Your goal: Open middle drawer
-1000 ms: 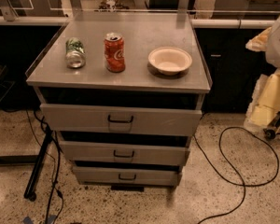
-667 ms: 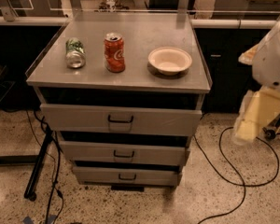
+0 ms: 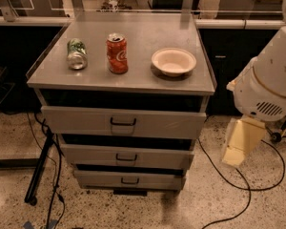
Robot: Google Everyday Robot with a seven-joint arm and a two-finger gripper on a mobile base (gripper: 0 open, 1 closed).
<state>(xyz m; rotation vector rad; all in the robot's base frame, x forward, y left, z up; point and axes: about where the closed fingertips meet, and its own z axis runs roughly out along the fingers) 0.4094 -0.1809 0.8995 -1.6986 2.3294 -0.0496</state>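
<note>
The bottom drawer (image 3: 128, 180) sits lowest under the desk's (image 3: 133, 82) front edge; above it the middle drawer (image 3: 86, 155), black handle (image 3: 126, 158) at centre; then the top drawer (image 3: 81, 120); the gripper (image 3: 240, 142) hangs off the front right corner, clear of the drawers, and I cannot tell how its jaws stand; farther back a green can (image 3: 76, 54) lies near the left edge; a red can (image 3: 117, 53) stands just beside it; a bowl (image 3: 174, 61) sits toward the right edge.

My arm (image 3: 269, 80) is cut off by the right edge. The gripper (image 3: 236, 151) hangs blurred at lower right. The middle drawer (image 3: 126, 156) hides its inside.
</note>
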